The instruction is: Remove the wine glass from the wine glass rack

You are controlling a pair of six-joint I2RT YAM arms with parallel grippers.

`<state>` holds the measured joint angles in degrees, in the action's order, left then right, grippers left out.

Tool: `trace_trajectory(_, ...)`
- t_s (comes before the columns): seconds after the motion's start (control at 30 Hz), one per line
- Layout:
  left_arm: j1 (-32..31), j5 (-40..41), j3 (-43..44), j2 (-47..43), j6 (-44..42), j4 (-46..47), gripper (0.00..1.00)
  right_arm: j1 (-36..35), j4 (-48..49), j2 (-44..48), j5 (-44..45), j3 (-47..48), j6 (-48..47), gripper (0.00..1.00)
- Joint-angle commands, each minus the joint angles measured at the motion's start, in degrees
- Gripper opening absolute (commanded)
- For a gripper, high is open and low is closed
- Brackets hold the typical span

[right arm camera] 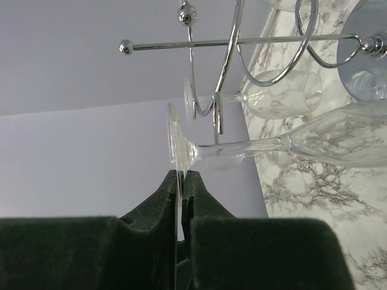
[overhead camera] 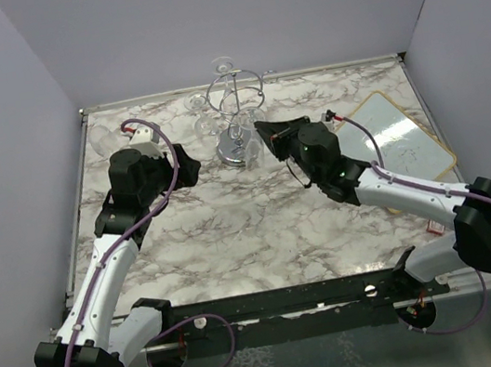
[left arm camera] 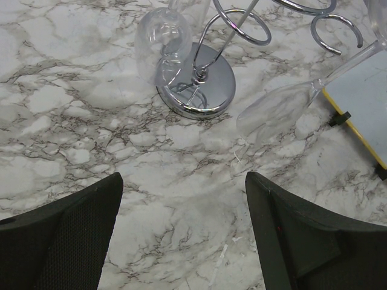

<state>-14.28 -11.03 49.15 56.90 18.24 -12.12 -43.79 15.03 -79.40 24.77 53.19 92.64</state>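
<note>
Beside the wine glass rack [left arm camera: 208, 90], to the right of its round mirrored base, the wine glass [left arm camera: 275, 112] hangs tilted: clear, thin-walled, with an elongated bowl and a slim straight stem. Its long axis slants, the bowl low over the marbled bench [left arm camera: 72, 121], the foot up and away toward the right pincer [right arm camera: 180, 184], which is pressed together on the edge of the flat glass foot. The stem passes close by one of the rack's chrome wire loops; whether they touch is unclear. Another clear glass [left arm camera: 158, 45] hangs bowl-down by the thin post. The left pincer [left arm camera: 183, 181] stands spread wide, holding nothing.
</note>
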Motion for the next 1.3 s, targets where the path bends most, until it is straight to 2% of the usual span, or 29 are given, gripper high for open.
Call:
trace_trajectory(0.0, -0.19, 1.07, -0.27, 0.27, -0.75, -0.02, 0.84, -0.15, 3.25, 3.16, -2.21, -1.45, -1.45, 0.01)
trace_trajectory(0.5, -0.13, 1.52, -0.36, 1.07, -0.86, -0.16, 0.84, -0.15, 1.49, 11.94, -7.38, -8.09, -4.06, 0.01)
trace_trajectory(0.73, -0.21, -4.32, 0.97, 3.15, 2.17, 0.15, 0.85, -0.11, 2.39, 16.4, -12.56, -12.82, -8.25, 0.01)
trace_trajectory(1.0, -0.21, -18.17, -0.06, 1.64, 16.41, 3.15, 0.87, -0.15, 7.86, 19.58, -18.22, -18.68, -14.98, 0.01)
trace_trajectory(1.27, -0.58, -28.95, -4.79, -1.08, 35.45, 17.47, 0.91, -0.14, 11.97, 20.22, -23.51, -21.77, -18.16, 0.01)
